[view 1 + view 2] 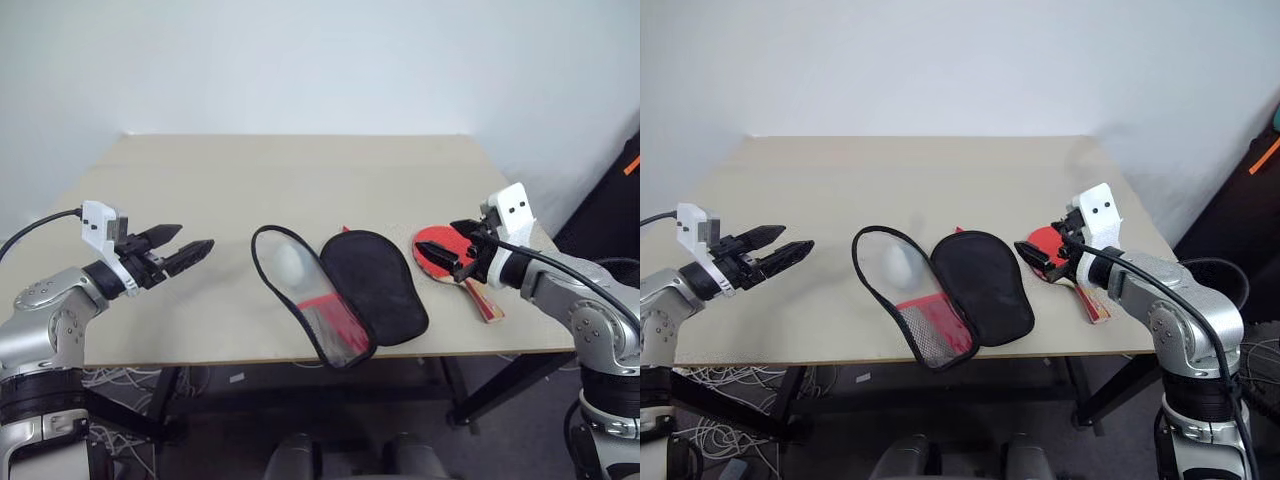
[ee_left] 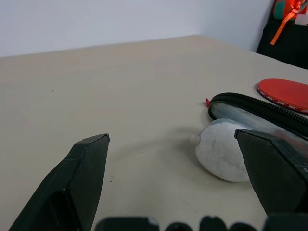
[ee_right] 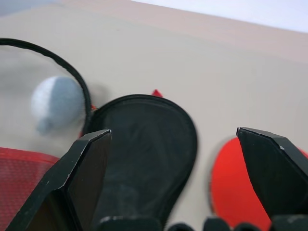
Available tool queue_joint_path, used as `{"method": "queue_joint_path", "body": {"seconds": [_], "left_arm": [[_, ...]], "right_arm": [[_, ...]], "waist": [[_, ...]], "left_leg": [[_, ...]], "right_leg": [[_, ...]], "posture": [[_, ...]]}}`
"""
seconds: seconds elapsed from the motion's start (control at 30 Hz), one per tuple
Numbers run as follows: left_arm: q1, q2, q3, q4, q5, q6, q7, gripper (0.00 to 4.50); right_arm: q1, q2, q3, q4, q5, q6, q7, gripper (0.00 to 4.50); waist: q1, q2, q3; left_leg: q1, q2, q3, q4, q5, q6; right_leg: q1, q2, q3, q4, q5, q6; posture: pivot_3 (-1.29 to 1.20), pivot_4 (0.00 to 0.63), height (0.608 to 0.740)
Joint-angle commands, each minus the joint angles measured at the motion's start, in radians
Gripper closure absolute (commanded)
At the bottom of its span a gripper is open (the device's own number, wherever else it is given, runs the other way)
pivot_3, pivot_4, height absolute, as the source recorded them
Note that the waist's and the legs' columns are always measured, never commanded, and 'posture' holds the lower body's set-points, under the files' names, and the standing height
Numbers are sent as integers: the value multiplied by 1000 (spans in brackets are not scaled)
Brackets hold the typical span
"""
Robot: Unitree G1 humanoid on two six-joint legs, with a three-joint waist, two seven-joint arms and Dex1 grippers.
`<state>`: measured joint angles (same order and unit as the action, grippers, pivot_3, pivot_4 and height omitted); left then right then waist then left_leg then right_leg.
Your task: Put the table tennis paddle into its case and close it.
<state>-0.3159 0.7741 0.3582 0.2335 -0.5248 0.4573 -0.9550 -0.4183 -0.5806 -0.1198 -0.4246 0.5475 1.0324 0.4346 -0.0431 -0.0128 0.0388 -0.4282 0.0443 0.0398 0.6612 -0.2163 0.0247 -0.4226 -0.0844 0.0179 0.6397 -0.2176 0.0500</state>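
Observation:
The case [image 1: 372, 285] lies unzipped at the table's middle front. Its black-lined half is flat, and its other half [image 1: 300, 300], see-through with red fabric and mesh, stands tilted up to the left. The table tennis paddle [image 1: 437, 247] lies red face up just right of the case, with its wooden handle [image 1: 487, 303] pointing to the front edge. My right gripper [image 1: 440, 240] hovers open over the paddle's face, aimed toward the case [image 3: 144, 144]. My left gripper [image 1: 195, 240] is open, left of the case and apart from it, with nothing between its fingers.
A pale rounded lump [image 2: 221, 156] rests on the beige table [image 1: 300, 170] behind the raised case half. A dark object with an orange strap [image 1: 630, 165] stands past the table's right side. Cables lie on the floor under the table.

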Motion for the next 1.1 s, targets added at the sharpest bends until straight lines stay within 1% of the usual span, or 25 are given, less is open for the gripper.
{"method": "queue_joint_path", "body": {"seconds": [0.03,0.13,0.27,0.43,0.6,0.77,1.1], "left_arm": [[-21,3,-30,-86,-8,-24,-38,52],[-11,28,-62,-141,-13,2,-78,52],[-5,56,-92,-196,-11,16,-123,52],[-24,85,-91,-197,-14,11,-172,52],[-48,110,-90,-137,15,-37,-206,52],[-29,105,-85,-144,13,-55,-203,52],[55,95,-55,-192,-1,-76,-173,52]], "right_arm": [[13,-59,-21,3,-33,-85,47,0],[36,-118,-6,45,-61,-140,104,0],[42,-185,-8,169,-103,-196,160,0],[0,-211,-12,357,-153,-186,145,0],[-48,-197,59,490,-210,-181,160,0],[-59,-167,109,576,-258,-182,153,0],[12,-66,135,567,-294,-146,91,0]], "waist": [[0,0,0],[-1,-1,0],[-2,0,0],[-2,0,0],[-2,0,0],[-1,0,0],[-2,0,0]], "left_leg": [[0,0,0,0,0,0],[0,0,0,0,0,0],[1,0,1,0,0,0],[1,0,1,0,0,0],[1,0,1,0,0,0],[0,0,1,0,0,0],[0,0,1,0,0,1]], "right_leg": [[0,0,0,0,0,0],[0,0,0,0,0,0],[0,0,0,0,0,0],[0,0,0,0,-2,-1],[-1,0,1,0,-3,0],[0,0,1,0,-3,0],[-1,0,2,0,-1,2]], "posture": [[0,0,740],[0,0,740],[0,0,740],[0,0,740],[0,0,740],[0,0,740],[0,0,740]]}}
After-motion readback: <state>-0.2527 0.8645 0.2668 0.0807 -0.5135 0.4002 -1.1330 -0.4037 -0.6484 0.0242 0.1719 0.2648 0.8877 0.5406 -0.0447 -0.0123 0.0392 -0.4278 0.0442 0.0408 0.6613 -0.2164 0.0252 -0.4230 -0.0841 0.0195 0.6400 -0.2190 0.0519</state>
